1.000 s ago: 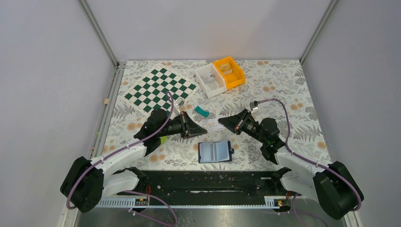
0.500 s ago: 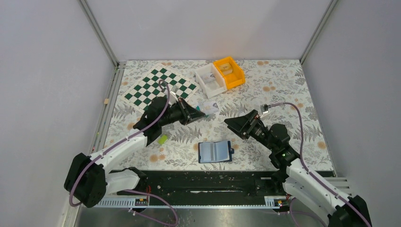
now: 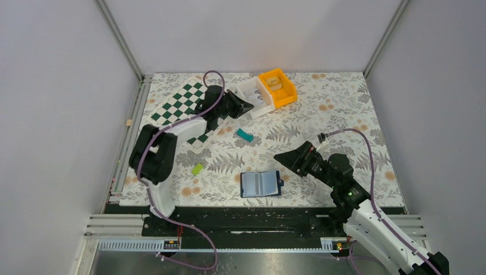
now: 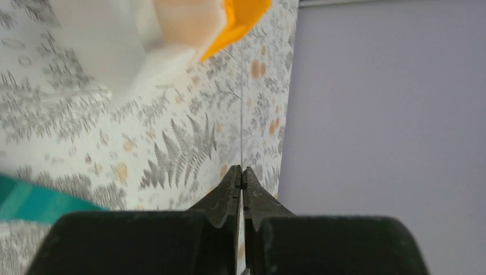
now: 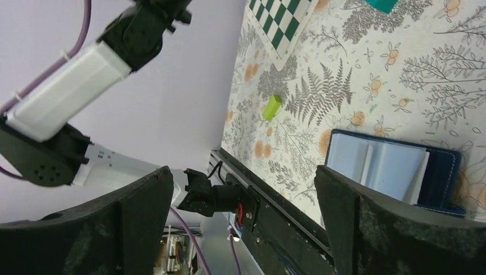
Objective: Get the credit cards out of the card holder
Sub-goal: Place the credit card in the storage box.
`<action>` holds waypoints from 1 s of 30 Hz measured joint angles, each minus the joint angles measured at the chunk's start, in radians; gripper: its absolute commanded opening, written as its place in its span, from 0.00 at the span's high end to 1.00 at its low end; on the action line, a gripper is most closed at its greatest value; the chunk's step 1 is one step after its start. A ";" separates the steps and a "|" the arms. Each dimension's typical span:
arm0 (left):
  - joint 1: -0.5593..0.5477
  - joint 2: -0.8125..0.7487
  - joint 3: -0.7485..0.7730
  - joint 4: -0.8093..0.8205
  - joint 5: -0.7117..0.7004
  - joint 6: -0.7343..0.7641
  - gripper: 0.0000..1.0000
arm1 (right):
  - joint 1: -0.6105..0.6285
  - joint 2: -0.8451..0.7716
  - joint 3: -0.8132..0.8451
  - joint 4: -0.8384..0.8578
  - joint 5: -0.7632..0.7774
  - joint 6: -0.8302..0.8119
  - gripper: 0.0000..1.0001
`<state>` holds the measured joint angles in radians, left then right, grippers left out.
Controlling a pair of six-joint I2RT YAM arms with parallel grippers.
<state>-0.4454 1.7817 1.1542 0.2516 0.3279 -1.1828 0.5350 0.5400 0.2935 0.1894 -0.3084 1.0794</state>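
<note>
The card holder (image 3: 261, 183) lies open near the table's front edge, navy outside with pale blue panels inside; it also shows in the right wrist view (image 5: 395, 166). I cannot tell whether a card sits in those panels. My right gripper (image 3: 283, 156) hangs open just right of and behind the holder, with nothing between its fingers (image 5: 243, 189). My left gripper (image 3: 245, 107) reaches to the near edge of the white bin. In the left wrist view it (image 4: 241, 169) is shut on a credit card (image 4: 242, 114), seen edge-on as a thin pale line rising from the tips.
A white bin (image 3: 255, 97) and an orange bin (image 3: 277, 87) stand at the back. A chessboard (image 3: 186, 106) lies at the back left under the left arm. A teal block (image 3: 245, 135) and a green block (image 3: 197, 168) lie on the floral cloth.
The left arm swung from mid-table back to the white bin, carrying the card. The right gripper opened wide and drew back to the near right. The card holder stayed put.
</note>
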 measured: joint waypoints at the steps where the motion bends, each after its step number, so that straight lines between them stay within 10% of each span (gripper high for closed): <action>1: 0.005 0.054 0.039 0.004 0.000 -0.007 1.00 | 0.000 -0.001 0.000 -0.008 -0.002 -0.007 0.00; 30: 0.067 0.449 0.439 -0.086 -0.119 -0.019 1.00 | 0.000 0.095 0.000 -0.082 -0.026 -0.130 0.01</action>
<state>-0.3782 2.2307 1.5932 0.1654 0.2089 -1.2022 0.5350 0.6353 0.2939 0.1074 -0.3340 0.9493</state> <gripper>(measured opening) 0.010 0.993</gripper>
